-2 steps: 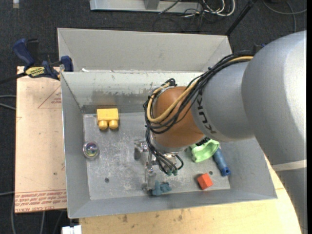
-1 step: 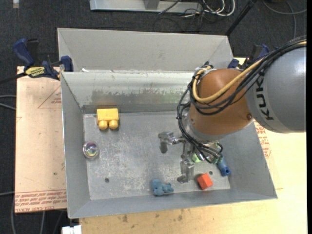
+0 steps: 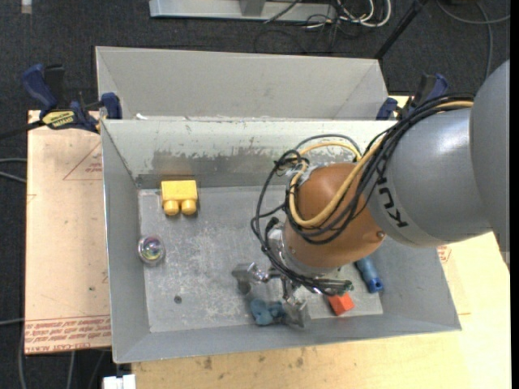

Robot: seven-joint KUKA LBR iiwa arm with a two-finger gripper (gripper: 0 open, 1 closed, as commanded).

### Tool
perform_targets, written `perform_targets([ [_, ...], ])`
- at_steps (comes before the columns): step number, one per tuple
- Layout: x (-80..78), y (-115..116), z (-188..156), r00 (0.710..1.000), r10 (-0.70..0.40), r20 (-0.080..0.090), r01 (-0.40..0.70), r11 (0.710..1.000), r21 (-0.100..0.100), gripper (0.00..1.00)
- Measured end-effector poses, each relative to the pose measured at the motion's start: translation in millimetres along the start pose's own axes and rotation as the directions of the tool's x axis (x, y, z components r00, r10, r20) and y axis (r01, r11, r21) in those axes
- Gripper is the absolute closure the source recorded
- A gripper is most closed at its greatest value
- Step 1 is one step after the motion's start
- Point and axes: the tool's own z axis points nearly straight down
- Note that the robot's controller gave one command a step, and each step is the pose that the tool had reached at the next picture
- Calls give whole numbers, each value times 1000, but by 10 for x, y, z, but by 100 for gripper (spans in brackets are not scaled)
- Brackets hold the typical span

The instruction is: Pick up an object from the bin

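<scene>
My gripper (image 3: 272, 295) is low over the bin floor near the front wall, mostly under the arm's orange cover. Its two grey fingers stand apart, one (image 3: 246, 276) to the left and one (image 3: 297, 314) by the front wall. A small blue-grey thing (image 3: 263, 310) lies on the floor between them, close to the front finger and not clamped. A small orange-red block (image 3: 341, 303) lies just right of the gripper. A blue cylinder (image 3: 370, 274) sits a little farther right, partly hidden by the arm.
A yellow block with two round studs (image 3: 178, 197) lies at the back left of the bin. A clear shiny ball (image 3: 151, 250) rests near the left wall. The arm covers the bin's right half.
</scene>
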Motion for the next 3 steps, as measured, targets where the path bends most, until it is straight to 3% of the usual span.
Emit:
perform_targets([
  [2, -42, -5, 74, 1000, 6, 4, -6, 1000, 5, 0],
  [3, -7, 32, 100, 1000, 8, -10, -8, 1000, -6, 100],
])
